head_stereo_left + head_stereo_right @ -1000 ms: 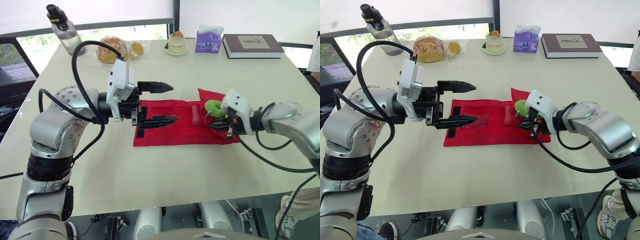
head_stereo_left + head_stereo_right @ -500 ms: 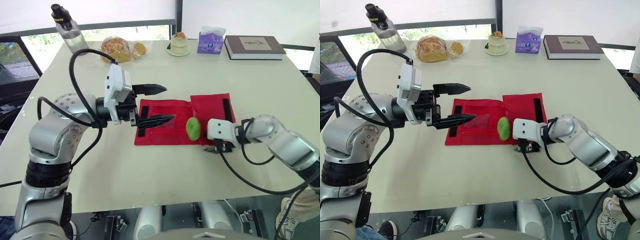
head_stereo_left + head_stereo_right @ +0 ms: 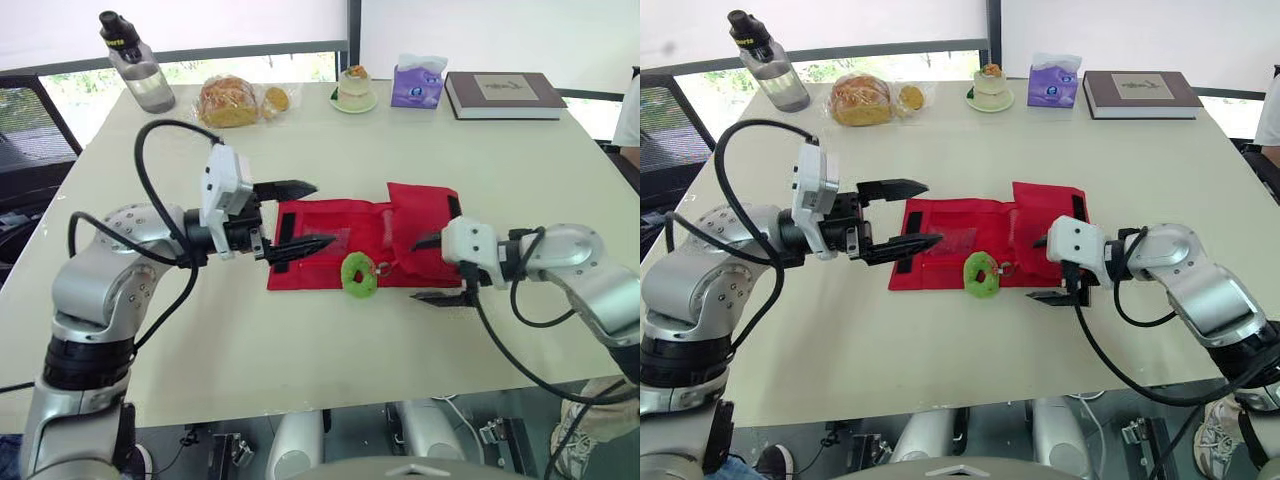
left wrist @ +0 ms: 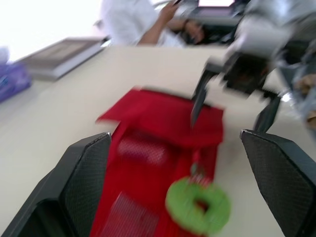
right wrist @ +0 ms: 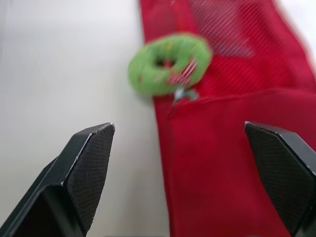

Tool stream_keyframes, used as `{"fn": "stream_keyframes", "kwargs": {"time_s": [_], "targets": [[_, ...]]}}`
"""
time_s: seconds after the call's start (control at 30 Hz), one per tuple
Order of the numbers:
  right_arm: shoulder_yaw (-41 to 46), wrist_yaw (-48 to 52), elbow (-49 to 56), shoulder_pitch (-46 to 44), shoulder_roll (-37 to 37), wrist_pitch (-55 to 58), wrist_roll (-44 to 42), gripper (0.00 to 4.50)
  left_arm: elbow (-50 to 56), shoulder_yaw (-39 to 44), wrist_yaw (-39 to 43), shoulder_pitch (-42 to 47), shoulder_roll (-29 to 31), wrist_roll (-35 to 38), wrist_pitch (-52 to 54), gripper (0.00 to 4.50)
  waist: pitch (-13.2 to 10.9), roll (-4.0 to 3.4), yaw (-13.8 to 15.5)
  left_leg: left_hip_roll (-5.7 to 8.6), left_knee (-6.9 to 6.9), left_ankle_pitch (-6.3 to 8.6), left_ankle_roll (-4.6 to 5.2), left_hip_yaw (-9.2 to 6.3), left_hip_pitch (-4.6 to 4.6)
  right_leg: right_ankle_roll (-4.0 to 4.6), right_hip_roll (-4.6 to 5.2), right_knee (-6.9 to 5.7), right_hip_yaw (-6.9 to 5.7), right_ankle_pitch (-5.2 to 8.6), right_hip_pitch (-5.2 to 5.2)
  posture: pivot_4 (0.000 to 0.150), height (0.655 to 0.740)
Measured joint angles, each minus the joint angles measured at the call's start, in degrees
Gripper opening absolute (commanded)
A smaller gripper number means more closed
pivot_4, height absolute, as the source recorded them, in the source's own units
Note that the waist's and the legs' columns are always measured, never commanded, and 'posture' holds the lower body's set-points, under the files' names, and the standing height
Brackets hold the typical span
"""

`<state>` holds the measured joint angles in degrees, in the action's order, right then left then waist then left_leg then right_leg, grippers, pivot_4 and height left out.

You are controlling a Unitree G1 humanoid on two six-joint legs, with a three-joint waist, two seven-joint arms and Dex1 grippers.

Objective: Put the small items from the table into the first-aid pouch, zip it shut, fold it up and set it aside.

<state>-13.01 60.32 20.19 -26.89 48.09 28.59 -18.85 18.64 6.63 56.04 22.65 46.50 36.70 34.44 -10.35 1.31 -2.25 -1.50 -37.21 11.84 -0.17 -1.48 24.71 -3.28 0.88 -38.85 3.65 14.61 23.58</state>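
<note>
Red pouch (image 3: 360,225) long axis left-right, green ring (image 3: 349,279) at near edge

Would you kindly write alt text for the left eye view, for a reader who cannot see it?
A red pouch lies on a pale table, with a green ring resting at its near edge. The left gripper is open over the pouch's left end; the right gripper is open at its right end, holding nothing.
</note>
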Motion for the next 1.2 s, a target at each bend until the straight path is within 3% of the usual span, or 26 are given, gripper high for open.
{"fn": "stream_keyframes", "kwargs": {"time_s": [0.2,0.4,0.63,0.77,1.0,1.13,1.17,1.2], "targets": [[12.74,-2.36,-0.33,0.57,-3.45,3.83,-9.64,4.45,-2.38,7.78,-9.99,-12.24,-1.71,-0.61,4.91,4.5,-0.03,0.0,0.22,-0.02,0.0,0.0,0.0,-0.03,0.01,0.01,0.06,0.0,-0.04,0.0,-0.01,0.15,0.74],[13.61,-2.24,0.18,0.29,-3.56,6.19,-13.35,4.45,-3.65,8.45,-14.15,-15.93,-1.98,-3.41,6.39,4.5,-0.03,-0.01,0.45,0.01,0.0,0.0,0.0,-0.01,-0.01,0.02,0.09,0.0,-0.04,0.0,-0.03,0.15,0.74],[13.69,-2.3,0.68,-2.45,-3.61,6.99,-15.33,4.45,-6.23,9.08,-20.19,-14.66,-8.3,-0.88,13.47,4.5,-0.03,0.0,0.47,0.02,-0.02,0.0,0.0,-0.05,0.01,0.01,0.08,-0.01,-0.08,-0.01,-0.03,0.15,0.74],[13.66,-2.36,1.58,-3.39,-3.88,7.39,-16.09,4.45,-7.91,11.32,-23.2,-11.27,-10.2,5.49,24.77,4.5,-0.02,0.0,0.36,0.02,-0.02,0.0,0.0,-0.07,0.01,0.01,0.08,-0.02,-0.1,-0.01,-0.03,0.15,0.74],[13.62,-2.44,3.41,-5.5,-4.08,8.71,-17.77,4.45,-12.1,15.29,-26.35,-5.9,-14.48,11.96,34.36,4.5,-0.01,0.0,0.45,0.09,-0.04,0.0,0.0,-0.11,0.0,0.01,0.12,-0.03,-0.11,-0.01,-0.07,0.15,0.74],[13.56,-3.11,3.92,-5.51,-4.26,9.16,-18.18,4.5,-13.49,15.81,-26.31,-5.47,-15.25,14.17,36.92,3.58,-0.01,0.0,0.43,0.1,-0.04,0.0,0.0,-0.11,0.0,0.02,0.13,-0.03,-0.1,-0.02,-0.07,0.15,0.74],[13.56,-3.23,4.1,-5.52,-4.32,9.38,-18.32,4.5,-13.85,15.8,-26.31,-5.48,-15.39,14.25,37.26,2.95,-0.01,0.0,0.41,0.1,-0.04,0.0,-0.01,-0.11,0.0,0.02,0.13,-0.03,-0.11,-0.02,-0.07,0.15,0.74],[13.56,-3.38,4.45,-5.55,-4.36,9.85,-18.72,4.5,-14.75,15.8,-26.3,-5.49,-15.38,14.46,37.72,2.61,-0.01,0.0,0.4,0.1,-0.04,0.0,-0.01,-0.13,0.0,0.02,0.13,-0.04,-0.11,-0.02,-0.07,0.15,0.74]]}}
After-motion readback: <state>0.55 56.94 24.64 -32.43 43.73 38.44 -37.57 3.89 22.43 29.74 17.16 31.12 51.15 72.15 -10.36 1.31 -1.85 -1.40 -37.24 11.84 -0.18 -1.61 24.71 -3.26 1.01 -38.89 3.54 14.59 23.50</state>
